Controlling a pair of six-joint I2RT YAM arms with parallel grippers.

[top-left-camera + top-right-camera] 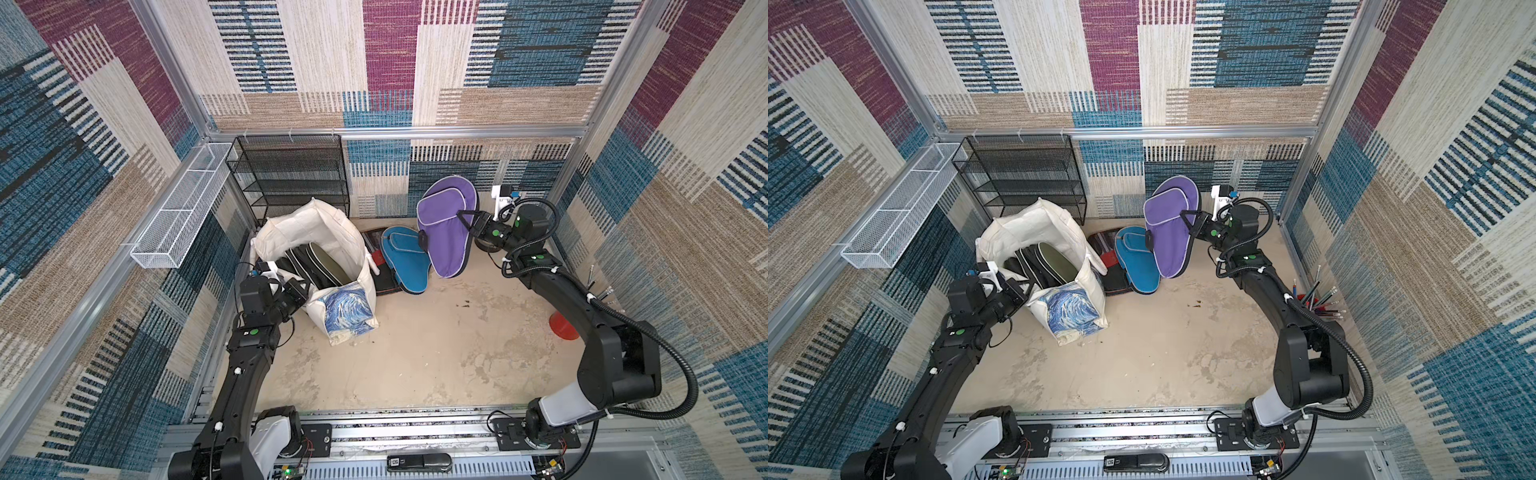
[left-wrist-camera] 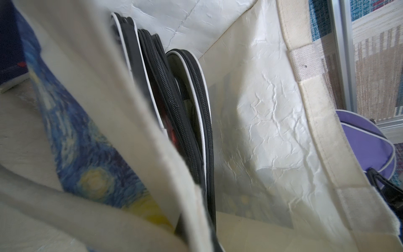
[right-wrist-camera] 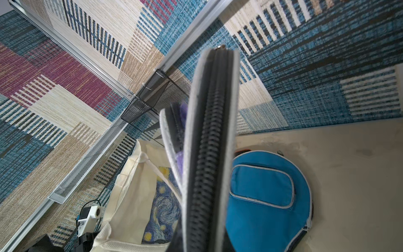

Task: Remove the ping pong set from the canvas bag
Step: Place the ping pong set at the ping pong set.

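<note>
The cream canvas bag (image 1: 299,228) (image 1: 1025,228) stands open at the left, Starry Night print toward me. Several black zipped paddle cases and an olive one (image 1: 320,266) (image 2: 174,98) stand inside it. My left gripper (image 1: 305,293) (image 1: 1023,291) is shut on the bag's near rim, whose cloth (image 2: 152,131) fills the left wrist view. My right gripper (image 1: 462,217) (image 1: 1185,216) is shut on the zip edge (image 3: 209,152) of a purple paddle case (image 1: 446,224) (image 1: 1169,224), held upright right of the bag. A blue case (image 1: 405,257) (image 3: 266,196) lies on the table below it.
A black-and-red flat case (image 1: 384,270) lies partly under the blue one. A black mesh shelf rack (image 1: 291,174) stands behind the bag, and a white wire basket (image 1: 178,208) hangs on the left wall. A red cup of pencils (image 1: 1320,303) stands by the right wall.
</note>
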